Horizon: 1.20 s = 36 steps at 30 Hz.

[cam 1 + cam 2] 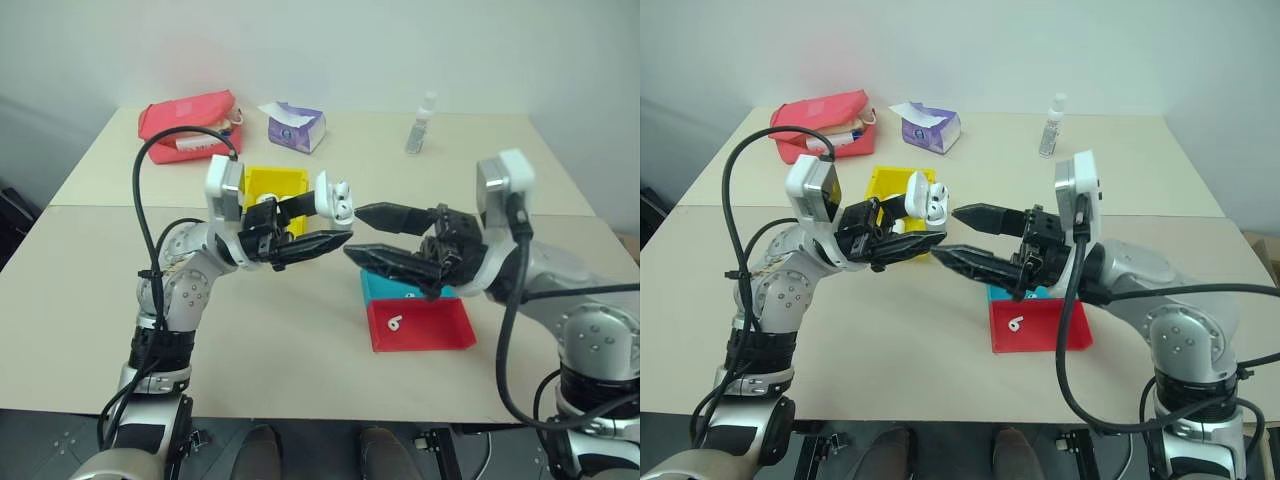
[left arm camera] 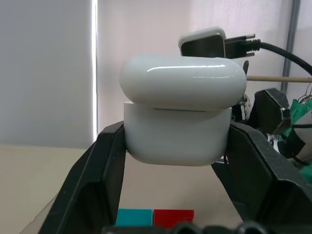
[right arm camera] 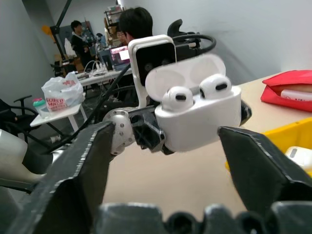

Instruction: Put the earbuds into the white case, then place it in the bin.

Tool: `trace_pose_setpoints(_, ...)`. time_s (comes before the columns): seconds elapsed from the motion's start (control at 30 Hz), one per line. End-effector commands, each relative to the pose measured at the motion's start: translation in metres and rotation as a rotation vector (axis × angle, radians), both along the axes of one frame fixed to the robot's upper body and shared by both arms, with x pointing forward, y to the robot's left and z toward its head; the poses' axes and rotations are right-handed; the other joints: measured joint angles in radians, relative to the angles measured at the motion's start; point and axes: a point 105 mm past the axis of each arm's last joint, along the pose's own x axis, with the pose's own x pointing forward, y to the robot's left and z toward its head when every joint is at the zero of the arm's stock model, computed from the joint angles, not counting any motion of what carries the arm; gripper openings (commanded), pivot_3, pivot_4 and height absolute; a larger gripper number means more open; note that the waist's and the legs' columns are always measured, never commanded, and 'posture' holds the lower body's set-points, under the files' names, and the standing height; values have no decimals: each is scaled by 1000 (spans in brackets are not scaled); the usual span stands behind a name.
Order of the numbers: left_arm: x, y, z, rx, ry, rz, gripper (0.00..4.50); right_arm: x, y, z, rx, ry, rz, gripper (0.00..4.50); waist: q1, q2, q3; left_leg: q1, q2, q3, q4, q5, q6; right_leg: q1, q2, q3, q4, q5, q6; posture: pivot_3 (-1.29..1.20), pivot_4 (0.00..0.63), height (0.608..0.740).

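Observation:
My left gripper is shut on the white case and holds it up over the middle of the table, lid flipped open. In the right wrist view two earbuds sit in the case's wells. My right gripper points at the case from the right, open, its fingers apart on either side of it and not touching. The yellow bin stands behind my left gripper, with another white case inside. A further earbud lies in the red tray.
A blue tray sits just behind the red one, under my right gripper. At the table's far edge lie a red pouch, a purple tissue pack and a small clear bottle. People sit at desks beyond the table.

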Motion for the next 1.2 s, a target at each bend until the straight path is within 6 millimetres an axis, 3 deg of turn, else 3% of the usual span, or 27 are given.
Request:
trace_pose_setpoints(0.03, 0, 0, -5, 36, -39, 21, 2792, 10, -8, 17, -21, -84, -46, 2604, -1, 0, 0, 0, 0, 0, 0, 0, 0, 0, 0, 0, 0, 0, 0, 0, 150, 740)
trace_pose_setpoints(0.23, 8, -6, -21, 111, -47, 67, 2792, 22, -4, 29, -155, -184, -55, 533, 2, 0, 0, 0, 0, 0, -1, 0, 0, 0, 0, 0, -1, 0, 0, 0, 150, 740)
trace_pose_setpoints(0.3, 13, -11, -25, 143, -49, 101, 2792, 22, 1, 34, -214, -224, -24, 55, 2, 0, 0, -1, 0, 0, -1, 0, 1, -1, 0, 0, -1, 0, 0, 0, 150, 740)
trace_pose_setpoints(0.6, 22, -25, -25, 166, -66, 156, 2792, 28, 24, 17, -560, -311, 29, 55, 3, 0, 0, -2, 0, 0, 0, 0, 1, -2, 0, 0, -1, 0, 0, 0, 150, 740)
trace_pose_setpoints(0.8, 20, -20, -17, 112, -84, 194, 2792, 38, 12, -8, -732, -334, -15, 55, 4, 0, 0, -5, 0, 0, 0, -1, 1, -4, 0, 0, -1, 0, 0, 0, 150, 740)
trace_pose_setpoints(0.9, 19, -12, -13, 98, -96, 241, 2792, 44, -2, -7, -713, -307, -60, 55, 5, 0, 0, -5, 0, 0, 0, -1, 1, -4, 0, 0, -1, 0, 0, 0, 150, 740)
trace_pose_setpoints(1.03, 24, 3, -3, 33, -102, 379, 2792, 45, -13, 0, -562, -300, -120, 55, 5, 0, 0, -5, 0, 0, 0, -1, 1, -4, 0, 0, -1, 0, 0, 0, 150, 740)
trace_pose_setpoints(1.13, 33, 12, 3, -26, -81, 551, 2792, 44, -18, 4, -427, -290, -172, 55, 5, 0, 0, -4, 0, 0, 0, -1, 1, -3, 0, 0, -1, 0, 0, 0, 150, 740)
trace_pose_setpoints(1.2, 48, 20, 4, -34, -63, 731, 2792, 45, -22, -3, -384, -260, -223, 55, 7, 0, 0, -4, 0, 0, 1, -1, 1, -3, 0, 0, 0, 0, 0, 0, 150, 740)
